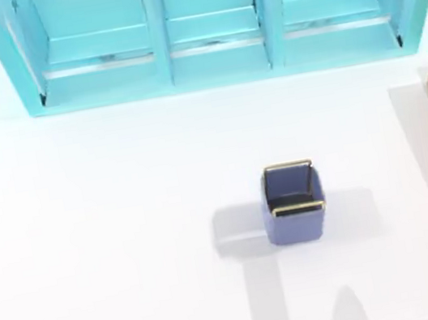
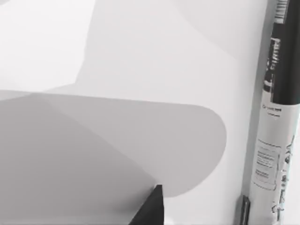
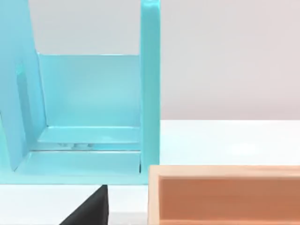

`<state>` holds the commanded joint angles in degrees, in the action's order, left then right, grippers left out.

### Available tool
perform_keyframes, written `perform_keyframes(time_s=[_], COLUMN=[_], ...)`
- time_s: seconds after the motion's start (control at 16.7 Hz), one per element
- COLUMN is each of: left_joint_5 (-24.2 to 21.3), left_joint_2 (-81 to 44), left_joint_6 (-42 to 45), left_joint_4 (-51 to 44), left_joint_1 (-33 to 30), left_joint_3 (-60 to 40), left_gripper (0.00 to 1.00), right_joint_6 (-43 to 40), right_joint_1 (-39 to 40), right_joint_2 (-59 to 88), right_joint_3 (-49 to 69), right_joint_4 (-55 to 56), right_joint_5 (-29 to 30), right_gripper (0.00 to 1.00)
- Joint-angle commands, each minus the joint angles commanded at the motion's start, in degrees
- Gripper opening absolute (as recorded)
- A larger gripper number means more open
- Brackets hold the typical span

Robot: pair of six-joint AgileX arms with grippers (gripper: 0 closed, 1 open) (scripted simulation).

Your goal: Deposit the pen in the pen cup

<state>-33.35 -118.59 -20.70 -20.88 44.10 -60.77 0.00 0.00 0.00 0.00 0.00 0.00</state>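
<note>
Pen lying on tabletop, not yet gripped.
We are seeing the pen [image 2: 276,117] beside our left hand [image 2: 152,208], finger state unclear; pen cup [image 1: 293,202] sitting right of centre. Risk: a misjudged approach nudging the thin pen into rolling.

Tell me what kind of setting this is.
Probably a simulated desk or office tabletop: a white table with a turquoise shelf unit at the back, a square blue-violet pen cup near the middle, and a pen lying on the surface.

blue-violet pen cup [image 1: 297,224], gold rim, turquoise shelf [image 1: 213,53]
</note>
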Motion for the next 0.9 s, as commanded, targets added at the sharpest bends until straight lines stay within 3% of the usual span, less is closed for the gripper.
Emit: perform_keyframes(time_s=[0.48, 0.9], left_joint_5=[0.0, 0.0], left_joint_2=[0.0, 0.0], left_joint_6=[0.0, 0.0], left_joint_4=[0.0, 0.0], left_joint_1=[0.0, 0.0], left_joint_3=[0.0, 0.0], left_gripper=[0.02, 0.0], right_joint_6=[0.0, 0.0], right_joint_1=[0.0, 0.0], right_joint_2=[0.0, 0.0], right_joint_3=[0.0, 0.0], right_joint_4=[0.0, 0.0], right_joint_5=[0.0, 0.0], right_gripper=[1.0, 1.0])
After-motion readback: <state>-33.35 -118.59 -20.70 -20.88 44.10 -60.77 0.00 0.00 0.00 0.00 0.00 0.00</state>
